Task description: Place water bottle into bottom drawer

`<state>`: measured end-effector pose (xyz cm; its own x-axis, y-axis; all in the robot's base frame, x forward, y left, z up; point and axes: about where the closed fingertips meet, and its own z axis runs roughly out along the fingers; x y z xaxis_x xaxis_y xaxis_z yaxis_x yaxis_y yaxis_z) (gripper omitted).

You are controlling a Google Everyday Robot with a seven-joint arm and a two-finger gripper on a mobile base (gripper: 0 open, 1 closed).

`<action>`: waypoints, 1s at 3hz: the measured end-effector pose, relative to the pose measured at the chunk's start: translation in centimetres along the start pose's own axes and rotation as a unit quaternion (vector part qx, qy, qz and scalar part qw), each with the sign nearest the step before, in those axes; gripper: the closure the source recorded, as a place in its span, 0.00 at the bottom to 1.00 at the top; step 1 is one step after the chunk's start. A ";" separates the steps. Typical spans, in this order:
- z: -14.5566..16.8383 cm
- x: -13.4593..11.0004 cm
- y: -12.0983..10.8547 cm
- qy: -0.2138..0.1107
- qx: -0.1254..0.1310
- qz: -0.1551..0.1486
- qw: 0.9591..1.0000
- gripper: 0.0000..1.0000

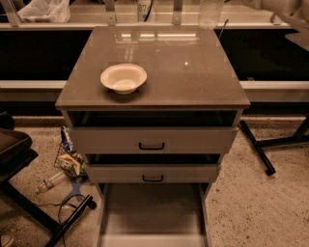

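Note:
The water bottle (pixel 210 13) shows only as a clear ribbed lower part at the top edge, lifted above the back right of the cabinet top (pixel 193 72). Its cap and label are cut off by the frame. The gripper is above the frame and not in view; only a pale piece of the arm (pixel 292 12) shows at the top right corner. The bottom drawer (pixel 152 212) is pulled out at the foot of the cabinet, its flat grey floor bare.
A cream bowl (pixel 123 77) sits on the left of the cabinet top. Two grey drawer fronts with black handles (pixel 151 145) stand slightly open. Litter and a small bottle (pixel 48 183) lie on the floor at left, beside a dark chair (pixel 14 149). A black table leg (pixel 256 147) stands at right.

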<state>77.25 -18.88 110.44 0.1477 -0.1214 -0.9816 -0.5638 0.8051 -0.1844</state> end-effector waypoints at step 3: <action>-11.9 -0.5 13.7 -0.022 -0.037 0.007 0.999 1.00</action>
<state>59.74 -14.69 107.77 0.1732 -0.0832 -0.9814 -0.6251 0.7607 -0.1748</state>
